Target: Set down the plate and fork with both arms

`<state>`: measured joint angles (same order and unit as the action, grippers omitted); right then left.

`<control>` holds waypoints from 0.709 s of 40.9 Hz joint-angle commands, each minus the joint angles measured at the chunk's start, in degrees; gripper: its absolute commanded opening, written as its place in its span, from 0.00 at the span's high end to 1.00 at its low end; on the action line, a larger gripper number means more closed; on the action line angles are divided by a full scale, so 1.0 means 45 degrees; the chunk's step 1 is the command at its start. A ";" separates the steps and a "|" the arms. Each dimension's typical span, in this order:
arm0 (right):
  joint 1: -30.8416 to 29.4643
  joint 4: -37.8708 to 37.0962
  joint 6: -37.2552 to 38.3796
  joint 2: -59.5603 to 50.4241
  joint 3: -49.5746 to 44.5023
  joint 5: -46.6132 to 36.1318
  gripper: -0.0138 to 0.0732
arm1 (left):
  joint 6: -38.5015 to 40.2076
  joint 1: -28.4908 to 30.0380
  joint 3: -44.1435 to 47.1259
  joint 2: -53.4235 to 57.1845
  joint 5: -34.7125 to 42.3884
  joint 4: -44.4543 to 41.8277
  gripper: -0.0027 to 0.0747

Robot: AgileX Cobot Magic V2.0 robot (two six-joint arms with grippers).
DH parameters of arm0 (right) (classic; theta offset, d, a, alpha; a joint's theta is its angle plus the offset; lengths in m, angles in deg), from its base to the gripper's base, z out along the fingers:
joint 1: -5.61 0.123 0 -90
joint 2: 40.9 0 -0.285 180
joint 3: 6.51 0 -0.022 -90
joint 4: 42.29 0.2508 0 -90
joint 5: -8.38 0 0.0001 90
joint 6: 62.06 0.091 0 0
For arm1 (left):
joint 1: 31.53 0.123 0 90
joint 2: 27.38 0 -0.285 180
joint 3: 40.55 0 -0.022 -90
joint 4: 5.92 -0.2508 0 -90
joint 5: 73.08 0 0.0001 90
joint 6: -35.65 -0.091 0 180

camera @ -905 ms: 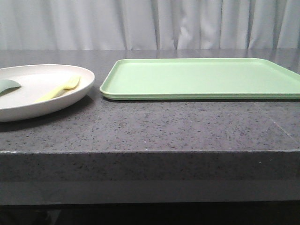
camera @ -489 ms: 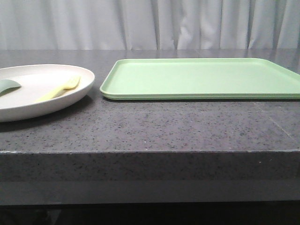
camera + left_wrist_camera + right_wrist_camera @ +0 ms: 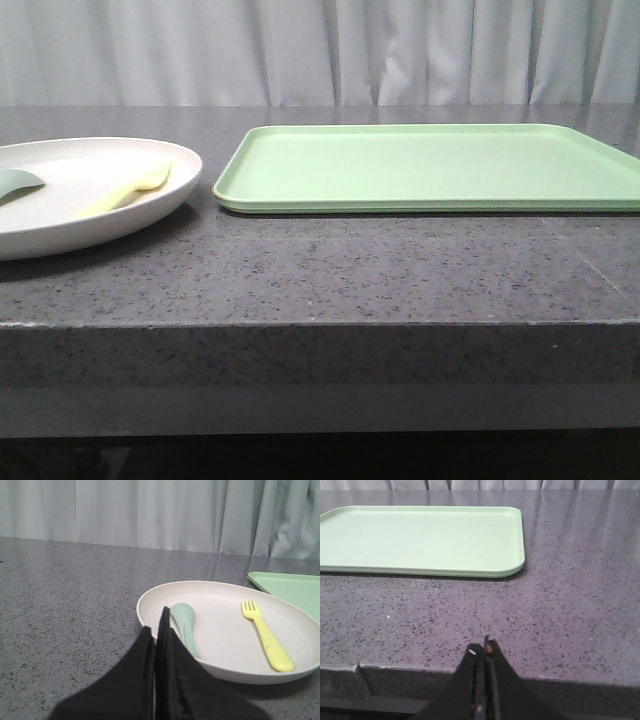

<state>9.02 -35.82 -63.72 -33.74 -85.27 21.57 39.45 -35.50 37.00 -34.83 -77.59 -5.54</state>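
Note:
The cream-white plate (image 3: 60,215) sits on the table at the left; it also shows in the left wrist view (image 3: 220,640). The pale-yellow fork (image 3: 125,192) lies in it, seen in the left wrist view as well (image 3: 265,637), beside a grey-green curved piece (image 3: 186,625). My left gripper (image 3: 156,625) is shut and empty, its tips at the plate's near rim. My right gripper (image 3: 484,647) is shut and empty, low at the table's front edge, short of the tray. Neither gripper shows in the front view.
A flat light-green tray (image 3: 430,165) lies on the dark speckled table (image 3: 350,270) right of the plate; its corner shows in the right wrist view (image 3: 420,540). A grey curtain hangs behind the table.

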 commanded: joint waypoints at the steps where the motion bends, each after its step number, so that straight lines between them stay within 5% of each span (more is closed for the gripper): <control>1: 0.0017 -0.0076 -0.0061 -0.0233 0.0046 -0.1069 0.92 | 0.0022 0.0006 0.0016 0.0255 0.1192 0.0105 0.99; 13: 0.0018 -0.0076 -0.0061 -0.0233 0.0046 -0.1149 0.92 | 0.0022 0.0006 0.0016 0.0255 0.1607 0.0105 0.99; 23: 0.0018 -0.0076 -0.0050 -0.0233 0.0079 -0.2530 0.92 | 0.0046 0.0006 0.0016 0.0255 0.4690 0.0105 0.99; 29: 0.0018 -0.0076 -0.0050 -0.0233 0.1137 -0.2452 0.92 | 0.0046 0.0006 -0.0787 0.0203 0.4651 0.0105 0.99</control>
<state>9.02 -35.82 -63.72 -33.74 -84.41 15.65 39.45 -35.50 36.57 -34.83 -61.37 -5.54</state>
